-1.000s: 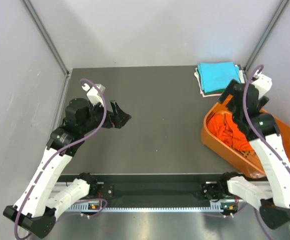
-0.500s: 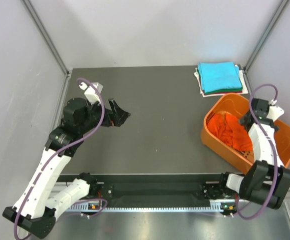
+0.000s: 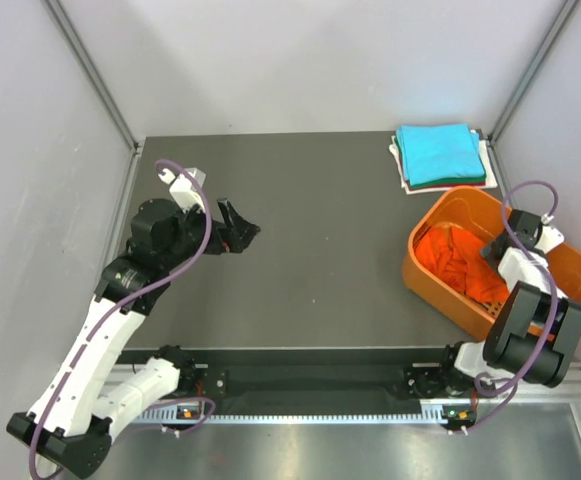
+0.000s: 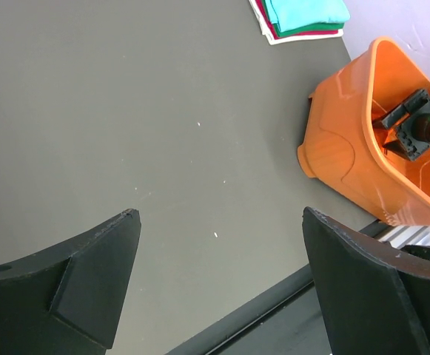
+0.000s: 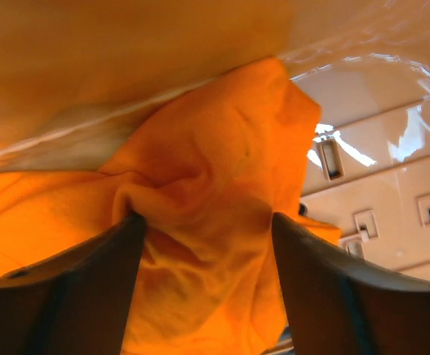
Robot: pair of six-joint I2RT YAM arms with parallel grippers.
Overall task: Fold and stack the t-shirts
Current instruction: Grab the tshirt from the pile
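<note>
Right gripper [image 5: 206, 222] spread wide, down in basket [image 3: 425, 282] at 4 o'clock, orange shirt [image 3: 455, 262] bunched between its fingers, not pinched yet. Best to sink onto the ridge, close firmly, then lift clear of the rim. Left gripper [image 4: 222, 214] wide and empty at 9 o'clock. Folded stack [image 3: 440, 155] at 1 o'clock.

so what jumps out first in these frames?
The orange basket on the table's right side holds a crumpled orange t-shirt. The right end effector reaches in, its fingers open either side of a fold of cloth. Next comes the turquoise folded t-shirt topping a stack at the far right corner, while the left end effector hangs open over the table's left side.
</note>
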